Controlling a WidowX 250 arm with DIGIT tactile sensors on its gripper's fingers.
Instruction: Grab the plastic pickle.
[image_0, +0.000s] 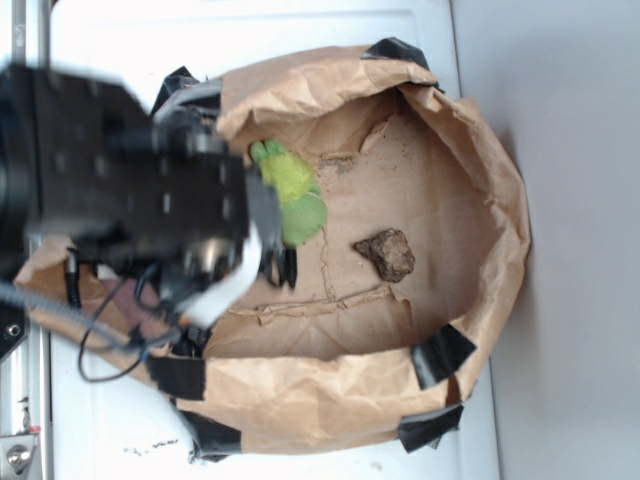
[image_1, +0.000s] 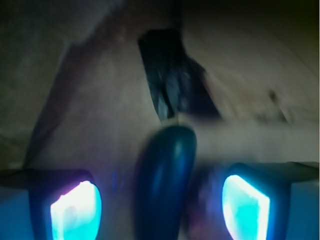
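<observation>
Standing here watching, and the grab looks lined up but not finished. In the wrist view the smooth, glossy dark teal-green plastic pickle (image_1: 165, 180) sits right between the two glowing blue pads (image_1: 75, 212) of the black gripper (image_1: 160, 210), with a visible gap on each side, so the jaws are apart and not clamping it yet.

From the side view the pickle is hidden behind the arm; I only see the crumpled brown paper bag (image_0: 470, 200), with a fuzzy lime-green toy (image_0: 290, 190) and a brown lumpy rock-like piece (image_0: 385, 253) on its floor. What's left: squeeze and lift.
</observation>
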